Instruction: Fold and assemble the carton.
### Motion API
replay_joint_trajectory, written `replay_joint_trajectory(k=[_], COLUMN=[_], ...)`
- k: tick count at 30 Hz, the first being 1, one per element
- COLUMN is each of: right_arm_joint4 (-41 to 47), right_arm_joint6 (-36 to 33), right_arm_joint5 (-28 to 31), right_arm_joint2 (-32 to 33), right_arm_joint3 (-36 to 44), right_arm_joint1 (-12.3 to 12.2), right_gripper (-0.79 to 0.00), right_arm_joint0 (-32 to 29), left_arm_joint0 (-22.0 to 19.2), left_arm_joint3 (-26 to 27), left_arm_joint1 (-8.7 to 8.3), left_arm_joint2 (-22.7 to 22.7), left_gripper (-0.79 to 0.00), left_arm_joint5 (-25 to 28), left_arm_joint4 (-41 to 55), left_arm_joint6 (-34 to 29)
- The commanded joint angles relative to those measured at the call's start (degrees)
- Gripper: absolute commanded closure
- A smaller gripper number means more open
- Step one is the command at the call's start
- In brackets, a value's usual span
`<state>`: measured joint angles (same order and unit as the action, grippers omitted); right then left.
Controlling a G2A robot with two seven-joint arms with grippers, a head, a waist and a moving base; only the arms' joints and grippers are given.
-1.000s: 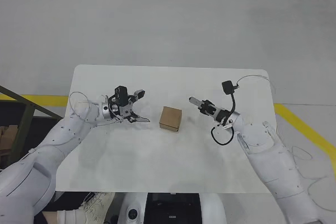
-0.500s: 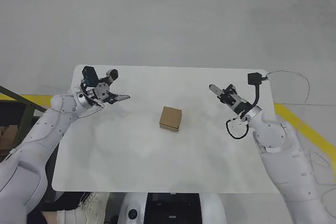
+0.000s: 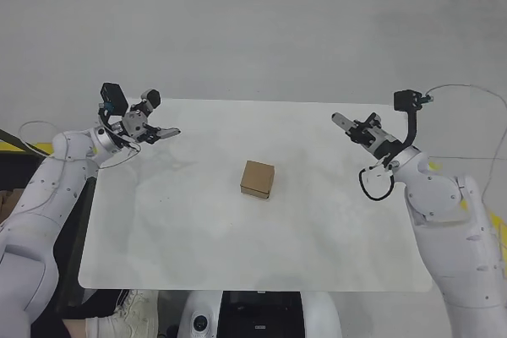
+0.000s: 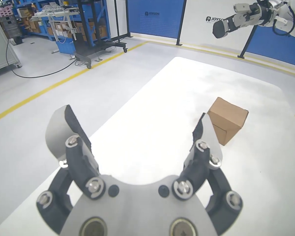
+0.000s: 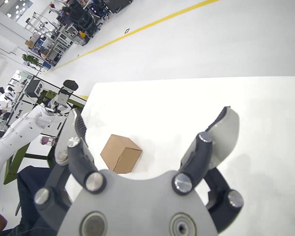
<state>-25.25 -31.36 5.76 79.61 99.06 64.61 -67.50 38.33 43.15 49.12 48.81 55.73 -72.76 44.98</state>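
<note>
A small brown carton [image 3: 258, 179] stands closed and box-shaped near the middle of the white table [image 3: 194, 245]. It also shows in the left wrist view as the carton [image 4: 228, 119] and in the right wrist view as the carton [image 5: 121, 153]. My left gripper [image 3: 160, 121] hovers over the table's far left corner, open and holding nothing. My right gripper [image 3: 348, 127] hangs above the far right part of the table, open and holding nothing. Both are well apart from the carton. The left gripper [image 4: 135, 124] and the right gripper [image 5: 152, 121] each show spread fingers.
The table's edges lie close to both arms. A yellow floor line [image 3: 456, 190] runs past the right side. Racks, a screen stand [image 4: 95, 20] and blue partitions stand far off in the room.
Both arms have drawn away from the carton, the left toward the far left corner, the right toward the far right. The carton has stayed put.
</note>
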Motion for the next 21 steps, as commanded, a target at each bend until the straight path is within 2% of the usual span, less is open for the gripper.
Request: replay_joint_trajectory(k=[1,21], right_arm_joint4=[0.0,0.0], right_arm_joint6=[1.6,1.6], right_arm_joint5=[-0.1,-0.1], right_arm_joint2=[0.2,0.2], right_arm_joint3=[0.7,0.7], right_arm_joint1=[0.1,0.1], right_gripper=[-0.785,-0.785], right_arm_joint0=[0.0,0.0], left_arm_joint0=[0.0,0.0], left_arm_joint3=[0.0,0.0], left_arm_joint1=[0.00,0.00], left_arm_joint2=[0.0,0.0], left_gripper=[-0.785,-0.784], left_arm_joint5=[0.0,0.0], left_arm_joint4=[0.0,0.0], left_arm_joint6=[0.0,0.0])
